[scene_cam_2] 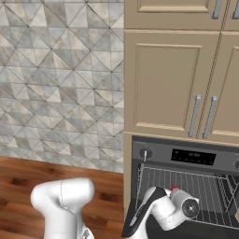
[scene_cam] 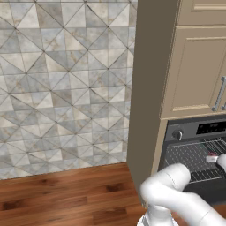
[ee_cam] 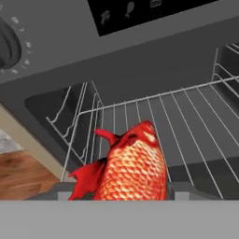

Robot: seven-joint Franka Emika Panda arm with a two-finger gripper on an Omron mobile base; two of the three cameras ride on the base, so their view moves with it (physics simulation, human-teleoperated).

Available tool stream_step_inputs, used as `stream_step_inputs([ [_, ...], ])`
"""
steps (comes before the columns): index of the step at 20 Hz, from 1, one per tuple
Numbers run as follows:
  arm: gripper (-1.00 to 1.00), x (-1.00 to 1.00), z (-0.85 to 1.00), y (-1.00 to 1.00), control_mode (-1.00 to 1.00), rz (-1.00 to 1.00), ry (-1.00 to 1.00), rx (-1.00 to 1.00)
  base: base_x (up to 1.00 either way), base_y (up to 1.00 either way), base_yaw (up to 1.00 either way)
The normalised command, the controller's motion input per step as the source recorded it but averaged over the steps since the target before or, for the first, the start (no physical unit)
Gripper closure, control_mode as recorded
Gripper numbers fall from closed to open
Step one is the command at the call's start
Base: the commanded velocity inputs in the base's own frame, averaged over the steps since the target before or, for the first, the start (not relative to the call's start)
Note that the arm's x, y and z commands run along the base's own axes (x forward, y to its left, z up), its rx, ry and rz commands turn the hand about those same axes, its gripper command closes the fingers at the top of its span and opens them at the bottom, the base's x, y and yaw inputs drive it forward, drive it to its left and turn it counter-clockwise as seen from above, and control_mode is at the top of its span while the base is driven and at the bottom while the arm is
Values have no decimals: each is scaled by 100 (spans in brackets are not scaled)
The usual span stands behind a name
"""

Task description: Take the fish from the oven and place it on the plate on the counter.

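A: What is the biggest thing there, and how many of each does one count?

B: One tiled wall [scene_cam: 62, 84], laid in grey and cream triangles with a worn stone look, fills the left. Below it runs one plank floor [scene_cam: 66, 198] of glossy reddish wood. To the right stands a tall beige cabinet block [scene_cam_2: 168, 84]; the right base view shows two full panelled doors with two upright metal bar handles [scene_cam_2: 195, 115] side by side.

A: And under the cabinets?

B: One oven [scene_cam_2: 186, 186], black inside, with a grey control strip. The strip carries two round knobs [scene_cam: 177, 135] and one dark display [scene_cam_2: 193, 157]. Its cavity stands open, and thin metal wire racks [ee_cam: 186, 121] run across it, with wire side rails on the left wall.

A: The robot?

B: One white arm [scene_cam: 176, 194], smooth and rounded, reaches from the near side into the oven mouth.

A: Where is the fish?

B: One fish [ee_cam: 133, 170], red-orange with fine scales and darker red fins, lies at the near edge of the rack, towards the oven's left side. In the hand view it sits right between the two dark tips of the claw [ee_cam: 122, 192].

A: Is the claw clamped on it?

B: The tips stand wide apart on either side of the body; whether they press on it cannot be told.
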Motion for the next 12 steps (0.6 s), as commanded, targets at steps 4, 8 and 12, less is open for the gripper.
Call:
stream_step_inputs([
  [4,100,-95,100,9,-100,7,0,0,0,0,0],
  [8,100,-83,100,34,-100,8,0,0,0,0,0],
  [12,100,-71,100,57,-100,6,0,0,0,0,0],
])
